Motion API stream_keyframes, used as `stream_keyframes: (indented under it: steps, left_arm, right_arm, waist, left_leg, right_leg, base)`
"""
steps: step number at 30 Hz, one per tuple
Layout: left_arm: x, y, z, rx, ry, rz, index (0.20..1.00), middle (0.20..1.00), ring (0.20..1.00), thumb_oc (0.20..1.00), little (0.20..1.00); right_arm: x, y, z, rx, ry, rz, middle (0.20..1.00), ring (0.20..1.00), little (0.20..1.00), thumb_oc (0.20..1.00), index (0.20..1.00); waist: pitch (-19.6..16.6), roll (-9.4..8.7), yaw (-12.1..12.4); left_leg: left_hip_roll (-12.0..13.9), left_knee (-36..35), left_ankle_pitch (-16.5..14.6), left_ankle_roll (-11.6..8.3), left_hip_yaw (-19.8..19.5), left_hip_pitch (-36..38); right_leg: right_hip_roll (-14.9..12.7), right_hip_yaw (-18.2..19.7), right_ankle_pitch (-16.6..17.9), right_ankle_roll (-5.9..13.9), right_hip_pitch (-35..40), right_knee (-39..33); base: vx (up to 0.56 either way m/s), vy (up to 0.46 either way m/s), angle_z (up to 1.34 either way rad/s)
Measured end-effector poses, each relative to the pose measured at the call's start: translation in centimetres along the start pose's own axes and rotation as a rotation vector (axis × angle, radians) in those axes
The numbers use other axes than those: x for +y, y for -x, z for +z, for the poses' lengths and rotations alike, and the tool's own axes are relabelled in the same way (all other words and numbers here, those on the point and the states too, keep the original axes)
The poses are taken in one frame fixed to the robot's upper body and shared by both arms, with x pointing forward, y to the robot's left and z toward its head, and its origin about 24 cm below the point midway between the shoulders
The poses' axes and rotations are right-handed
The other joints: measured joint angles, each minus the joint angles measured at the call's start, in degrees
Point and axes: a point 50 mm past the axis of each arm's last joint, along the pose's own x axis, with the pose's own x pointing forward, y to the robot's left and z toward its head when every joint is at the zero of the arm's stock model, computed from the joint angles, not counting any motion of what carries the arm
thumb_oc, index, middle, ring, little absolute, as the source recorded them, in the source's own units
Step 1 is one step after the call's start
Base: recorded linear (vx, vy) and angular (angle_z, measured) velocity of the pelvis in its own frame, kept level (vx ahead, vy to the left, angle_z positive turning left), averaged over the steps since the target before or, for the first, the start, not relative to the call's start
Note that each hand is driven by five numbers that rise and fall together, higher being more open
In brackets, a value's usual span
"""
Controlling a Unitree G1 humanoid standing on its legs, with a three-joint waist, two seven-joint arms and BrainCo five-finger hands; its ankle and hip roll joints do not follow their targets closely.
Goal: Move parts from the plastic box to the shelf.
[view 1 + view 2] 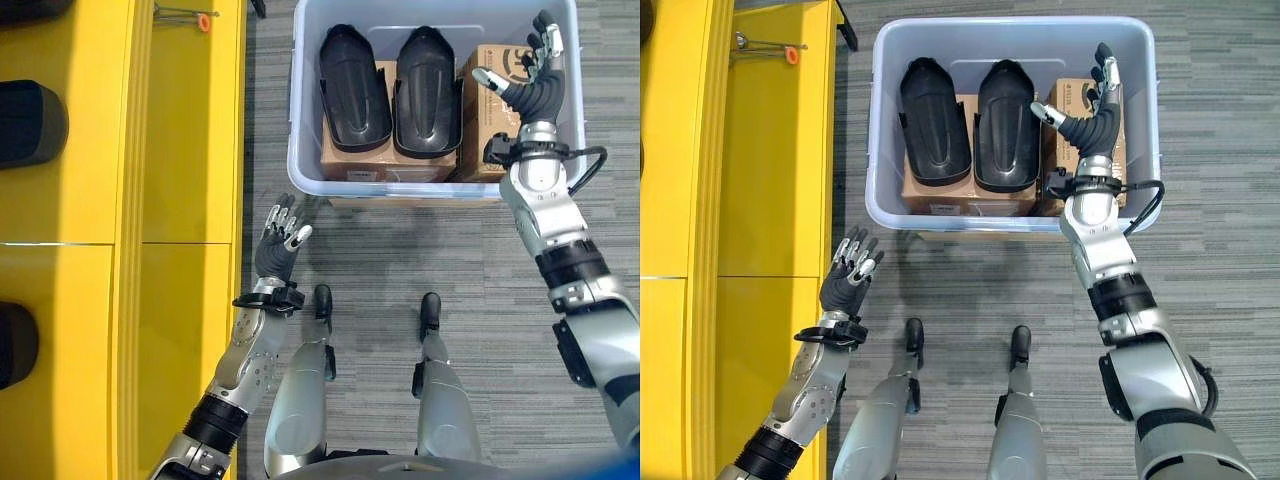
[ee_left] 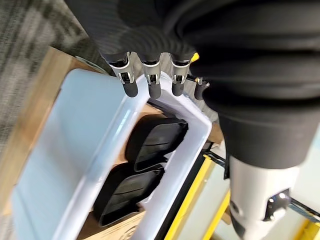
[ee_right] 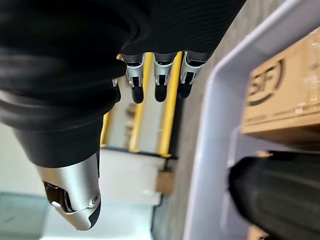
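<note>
Grey carpet, yellow shelf | we see two black parts in the plastic box; none moved | right hand open above box; left hand open, empty

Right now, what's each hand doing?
Left hand: open, empty, beside the plastic box.
Right hand: open, empty, over the box.

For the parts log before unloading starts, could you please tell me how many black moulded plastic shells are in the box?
2. One black moulded plastic shell lies left and the other beside it, both on cardboard cartons in the pale plastic box. More may be hidden below.
</note>
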Motion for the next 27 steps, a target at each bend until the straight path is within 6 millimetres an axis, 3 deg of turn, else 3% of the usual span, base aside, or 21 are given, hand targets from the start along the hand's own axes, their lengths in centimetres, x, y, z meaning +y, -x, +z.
stream_keyframes:
  steps: [6,12,20,27]
  left_arm:
    - [-0.7,-0.2,-0.2,0.007,0.004,-0.028,1.000,1.000,1.000,1.000,1.000]
    - [-1.2,-0.6,0.1,-0.004,0.004,-0.049,1.000,1.000,1.000,1.000,1.000]
    - [-2.0,-1.2,0.3,-0.014,0.012,-0.080,1.000,1.000,1.000,1.000,1.000]
    - [-2.9,-1.6,0.2,-0.013,0.033,-0.110,1.000,1.000,1.000,1.000,1.000]
  right_arm:
    - [-2.2,-2.3,0.2,0.050,0.078,-0.071,1.000,1.000,1.000,1.000,1.000]
    - [-2.6,-2.1,-0.9,0.105,0.086,-0.083,1.000,1.000,1.000,1.000,1.000]
    - [-1.7,-2.0,-1.3,0.126,0.096,-0.040,1.000,1.000,1.000,1.000,1.000]
    - [1.5,-0.9,-2.5,0.172,0.095,0.061,1.000,1.000,1.000,1.000,1.000]
  waist:
    - [1.2,1.92,0.9]
    - [1.7,2.38,0.8]
    - [2.9,2.56,0.7]
    - [2.9,2.53,0.5]
  left_leg:
    - [-0.5,0.0,0.4,0.25,-0.2,-1.9]
    - [-0.7,0.0,0.5,0.36,-0.3,-3.1]
    - [-0.8,0.0,0.9,0.37,-0.4,-4.4]
    - [-0.8,0.0,1.0,0.36,-0.5,-4.5]
  right_leg:
    - [-0.5,-0.1,0.3,0.16,-1.6,0.0]
    - [-0.7,-0.2,0.4,0.35,-2.8,0.0]
    - [-0.7,-0.2,0.8,0.33,-3.9,0.0]
    - [-0.7,-0.3,0.9,0.32,-4.0,0.0]
  base:
    - [0.00,0.004,0.02]
    - [0.00,0.000,0.00]
    - [0.00,0.000,0.00]
    - [0.00,0.000,0.00]
